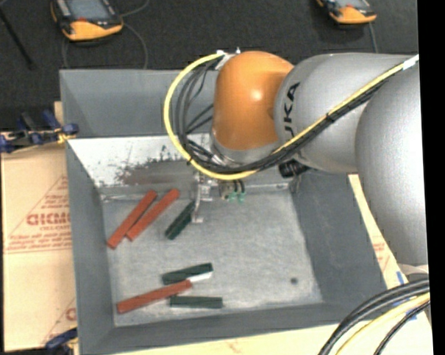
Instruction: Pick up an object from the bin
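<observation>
We list, on the dark surface (201,27) at the top, a left handheld device (88,17) and a right handheld device (344,2), both orange and black. Lower down we count a red stick pair (132,219) lying side by side. Well below these lie a white-tipped dark green stick (184,274), a long red stick (154,296) and a plain dark green stick (195,302), close together.

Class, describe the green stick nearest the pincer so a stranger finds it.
In the grey bin, look beside the pincer. Right of two slanted red sticks lies a short dark green stick; the other green sticks lie by the near wall.

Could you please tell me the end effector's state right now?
End effector: cannot be told; it is at the upper end of a dark green stick.
</observation>
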Controlling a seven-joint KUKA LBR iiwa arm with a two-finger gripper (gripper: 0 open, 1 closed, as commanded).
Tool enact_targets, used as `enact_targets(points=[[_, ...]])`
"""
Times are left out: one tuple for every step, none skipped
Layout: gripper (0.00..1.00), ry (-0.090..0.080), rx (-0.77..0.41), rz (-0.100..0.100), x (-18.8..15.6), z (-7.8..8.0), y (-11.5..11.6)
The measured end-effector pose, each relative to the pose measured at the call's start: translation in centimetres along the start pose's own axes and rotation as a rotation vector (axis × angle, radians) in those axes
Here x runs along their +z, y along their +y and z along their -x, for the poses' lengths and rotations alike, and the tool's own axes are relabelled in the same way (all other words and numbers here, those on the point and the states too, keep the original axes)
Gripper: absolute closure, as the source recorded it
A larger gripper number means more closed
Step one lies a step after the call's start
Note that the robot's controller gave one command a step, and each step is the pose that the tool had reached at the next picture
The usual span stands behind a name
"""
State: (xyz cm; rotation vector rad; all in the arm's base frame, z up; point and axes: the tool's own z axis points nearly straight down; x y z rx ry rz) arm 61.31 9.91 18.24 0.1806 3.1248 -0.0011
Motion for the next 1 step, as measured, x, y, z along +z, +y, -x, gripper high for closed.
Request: enact_targets(points=[[1.0, 0.003, -0.05, -0.003, -4.67, -0.36, -6.81]])
